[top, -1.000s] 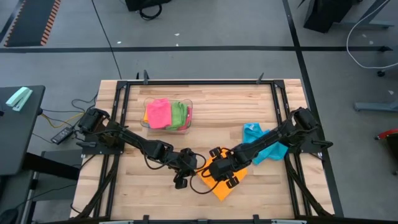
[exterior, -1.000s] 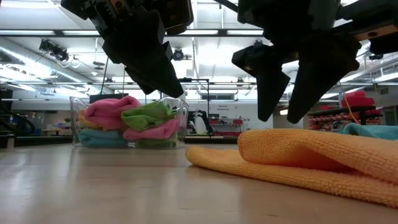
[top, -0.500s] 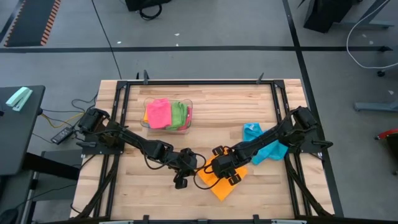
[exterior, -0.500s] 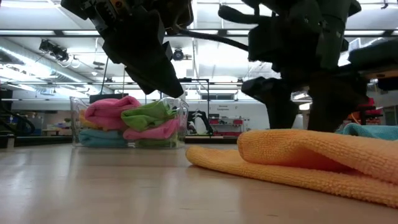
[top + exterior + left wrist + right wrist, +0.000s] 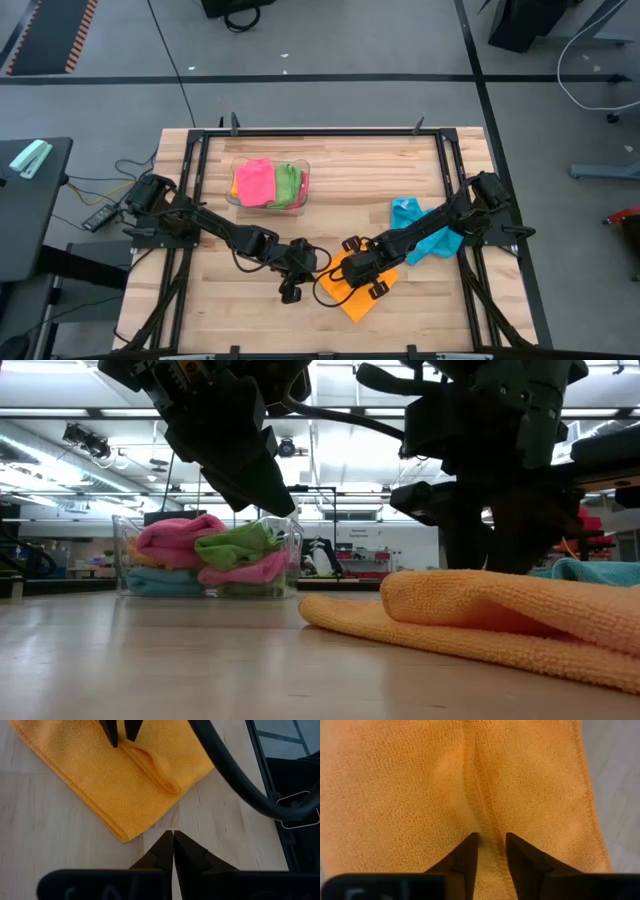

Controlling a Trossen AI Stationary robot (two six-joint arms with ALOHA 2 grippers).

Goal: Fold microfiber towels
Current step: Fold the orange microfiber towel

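towel in hand: orange-yellow folded microfiber towel (image 5: pixel 353 290), flat on the light wooden table (image 5: pixel 420 165), at about 6 o'clock from table centre, near the front edge. We see a raised hem ridge running across its top layer in the right wrist view (image 5: pixel 480 815).
right gripper: right gripper (image 5: pixel 362 272) sits down on the towel's upper part. Its fingertips (image 5: pixel 467 852) straddle the hem ridge with a narrow gap, touching the cloth. We can't tell whether the pinch has taken hold.
left gripper: left gripper (image 5: pixel 173 845) has its fingers pressed together, holding nothing, above bare wood just beside the towel's 9 o'clock edge.
other towels: blue crumpled microfiber towel (image 5: pixel 425 232) at 2 o'clock from the orange one, partly under the right arm. Pink and green towels (image 5: pixel 268 183) sit in the clear plastic bin (image 5: pixel 205 555) at 11 o'clock, well apart.
step: we judge this the grab on the folded edge of the orange towel, mid-fold.
next move: likely finish closing on the ridge, lift, and carry the layer across. Needs a pinch on the top layer only, with the rest lying flat.
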